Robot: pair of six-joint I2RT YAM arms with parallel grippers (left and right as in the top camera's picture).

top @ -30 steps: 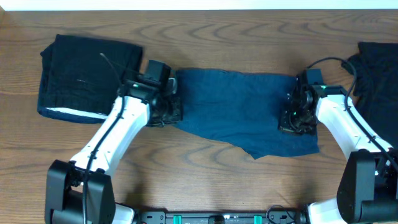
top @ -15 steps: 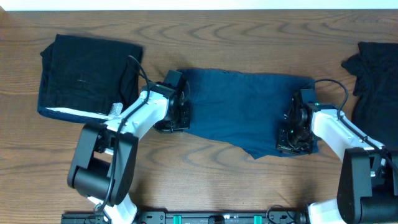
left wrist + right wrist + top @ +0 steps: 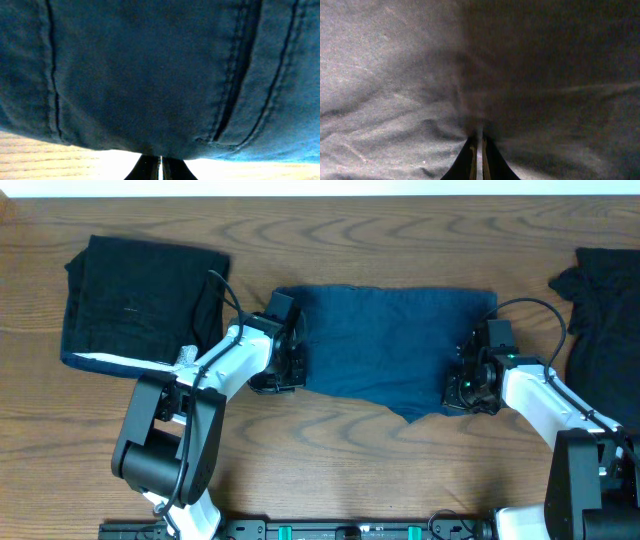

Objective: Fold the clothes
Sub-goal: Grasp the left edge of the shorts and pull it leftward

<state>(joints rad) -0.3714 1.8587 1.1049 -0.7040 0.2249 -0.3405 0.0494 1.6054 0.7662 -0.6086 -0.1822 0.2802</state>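
flatly, a seamed navy denim-like cloth [image 3: 385, 345], left fingers [image 3: 145, 175] and right fingers [image 3: 465, 169] tight on its ends.

Left arm [image 3: 215, 365] and right arm [image 3: 540, 392] have white shells, black joints, black fingers [image 3: 145, 172], looping cables [image 3: 528, 304].

On table [image 3: 330, 470], first garment [image 3: 390, 350] central, second garment [image 3: 135, 300] well left, third garment [image 3: 605, 310] well right (partly cropped)
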